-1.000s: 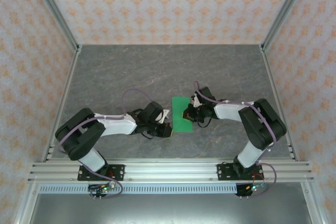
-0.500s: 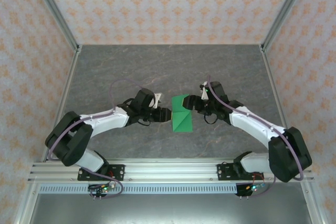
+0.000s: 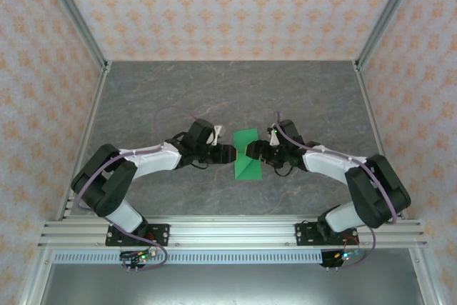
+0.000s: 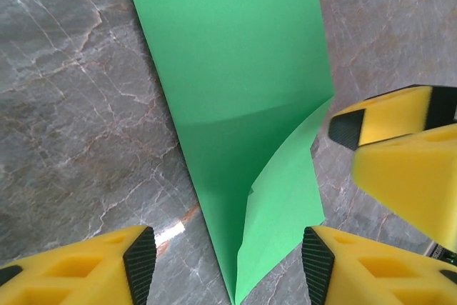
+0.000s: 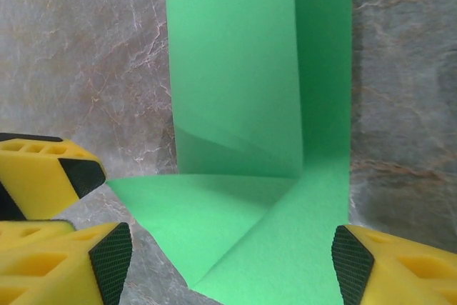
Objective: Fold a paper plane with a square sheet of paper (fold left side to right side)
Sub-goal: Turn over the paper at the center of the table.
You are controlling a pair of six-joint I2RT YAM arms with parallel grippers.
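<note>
With the part-folded paper (image 3: 247,155) lying between the parted, empty fingers of both the left pincer (image 4: 228,262) and the right pincer (image 5: 230,256), we judge a side fold in hand; next, grip its left edge.

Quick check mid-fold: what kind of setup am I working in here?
Probably an enclosed lab test cell for robots, not a home: wallpapered panel walls box in a grey stone-look tabletop, and an aluminium rail runs along its near edge.

Left gripper (image 3: 228,153) and right gripper (image 3: 259,151) let go!
Left swings from seven to nine o'clock of the sheet of paper (image 3: 245,141); right eases back at three.
</note>
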